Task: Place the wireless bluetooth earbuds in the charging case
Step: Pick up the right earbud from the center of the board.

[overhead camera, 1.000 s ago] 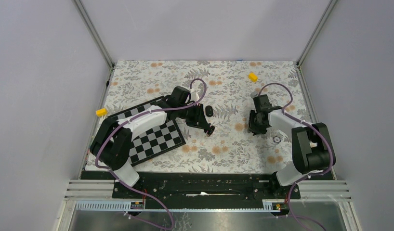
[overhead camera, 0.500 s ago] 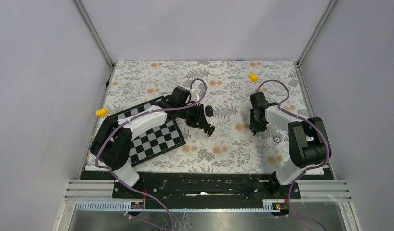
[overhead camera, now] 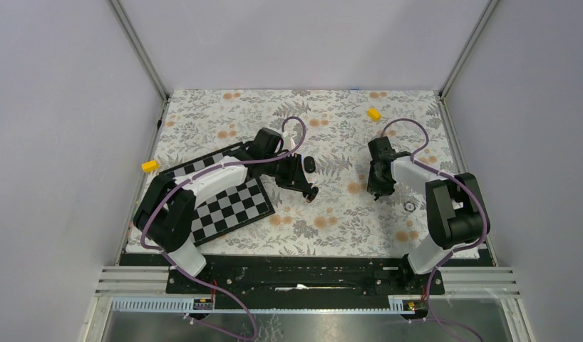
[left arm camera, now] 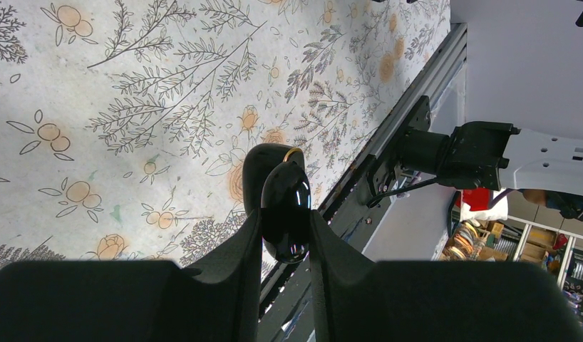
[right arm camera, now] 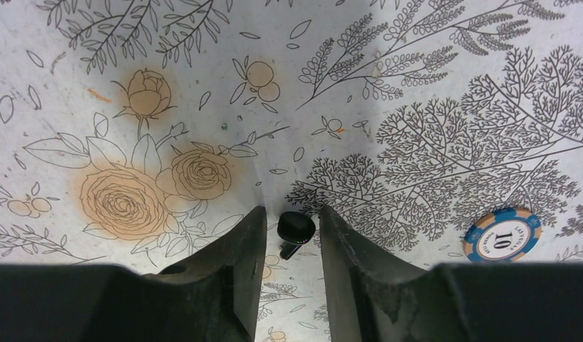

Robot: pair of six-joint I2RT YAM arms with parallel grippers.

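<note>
The left tool (left arm camera: 284,217) is pinching the charging case (left arm camera: 283,192) between its two matte black fingers, which are sitting narrow against its sides. The case is a glossy black pebble with smooth, rounded faces. A second dark rounded part is standing behind it with a thin gold edge, and I cannot tell how wide it is hinged. From above, this tool is sitting over the middle of the counter (overhead camera: 324,228), just right of the checkered board (overhead camera: 231,206).

The right tool (right arm camera: 291,211) is standing partly open, straddling one earbud (right arm camera: 296,226). The earbud is a tiny matte black bud with a rounded cap, lying on the flower-printed cloth (right arm camera: 417,107). It is sitting closer to one finger, with a sliver of cloth showing on the other side, so nothing is being squeezed.

A round blue and orange chip (right arm camera: 502,235) marked 10 is lying flat to one side of that tool, well apart from the bud. Open cloth is stretching between the two tools. Two small yellow blocks are resting near the edges, one (overhead camera: 374,113) toward the far right and one (overhead camera: 150,165) at the left border.
</note>
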